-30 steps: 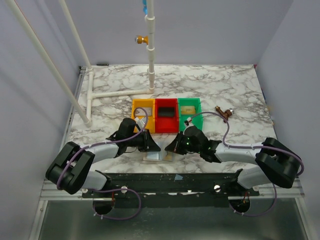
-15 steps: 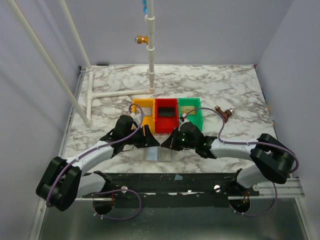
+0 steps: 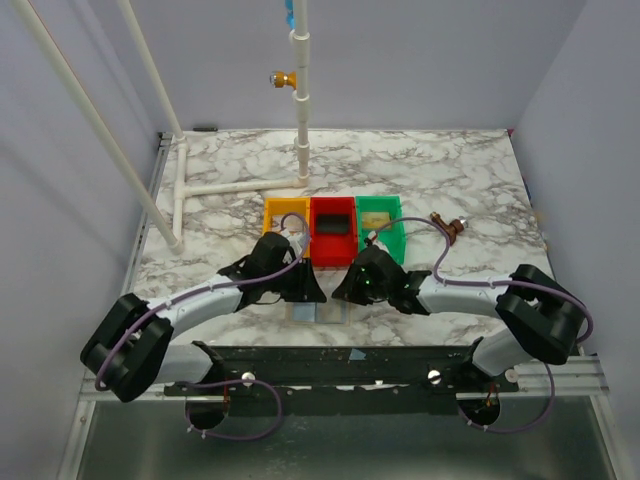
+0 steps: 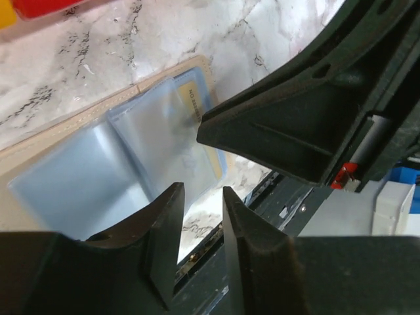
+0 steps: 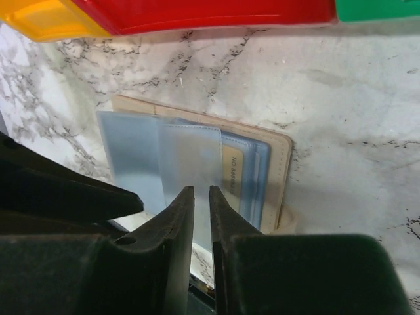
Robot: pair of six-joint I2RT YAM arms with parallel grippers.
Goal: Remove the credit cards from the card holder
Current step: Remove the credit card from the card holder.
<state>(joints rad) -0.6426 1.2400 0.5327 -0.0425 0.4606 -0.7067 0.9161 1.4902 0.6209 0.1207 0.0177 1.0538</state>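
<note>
While both grippers hover over it, the card holder lies open flat by the middle of the tabletop's near edge.

Holder's grey-blue lining faces up with a tan rim around it. One tan card with printed text is tucked in a pocket on the holder's right half, and a clear sleeve overlaps it. Left gripper is over the holder's left half, fingers a little apart with nothing between them. Right gripper is over the clear sleeve, fingers down to a thin slit; can't tell if they pinch the sleeve. The two grippers are tip to tip, close together. Just beyond the holder, toward the tabletop's centre, sit a yellow tray, a red tray and a green tray in a row. A black card lies in the red tray.
</note>
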